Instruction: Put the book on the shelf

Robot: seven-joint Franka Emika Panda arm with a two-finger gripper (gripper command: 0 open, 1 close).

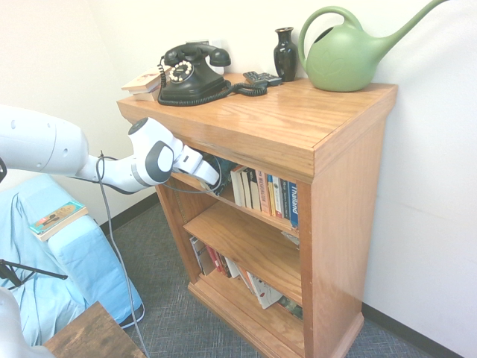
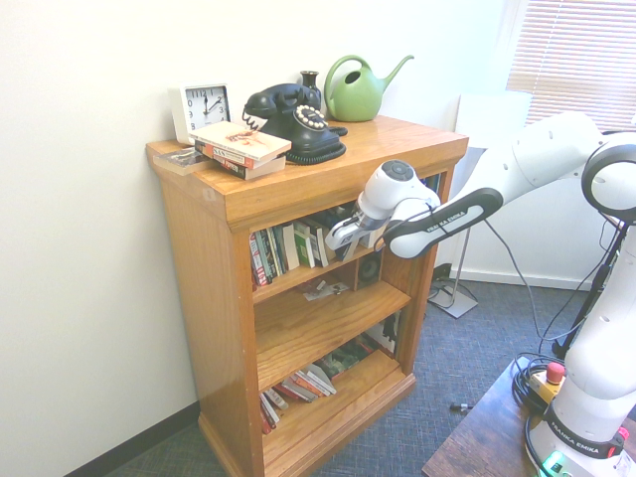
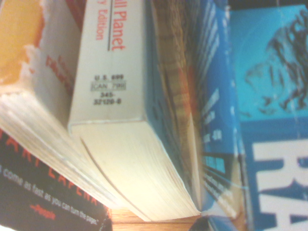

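room: white walls, grey carpet, oak shelf (image 1: 298, 127) against the wall
shelf top: black rotary phone (image 1: 191, 73), dark vase (image 1: 285, 54), green watering can (image 1: 350, 52); in the second exterior view also a white clock (image 2: 204, 107) and a small stack of books (image 2: 241, 149)
shelf boards: rows of paperbacks (image 1: 268, 195) on the upper board, more leaning on the bottom one
my hand: (image 2: 343, 238) reaching in under the top slab at the upper board, fingers mostly closed; exterior views don't show what's between them
book: (image 3: 269, 125) blue cover with white letters fills one side of the wrist view, right beside a cream paperback (image 3: 120, 106); can't tell if I'm gripping it
off to the side: blue cloth (image 1: 52, 268) with a thin book (image 1: 56, 218) on it, dark wooden tabletop (image 1: 89, 335) corner
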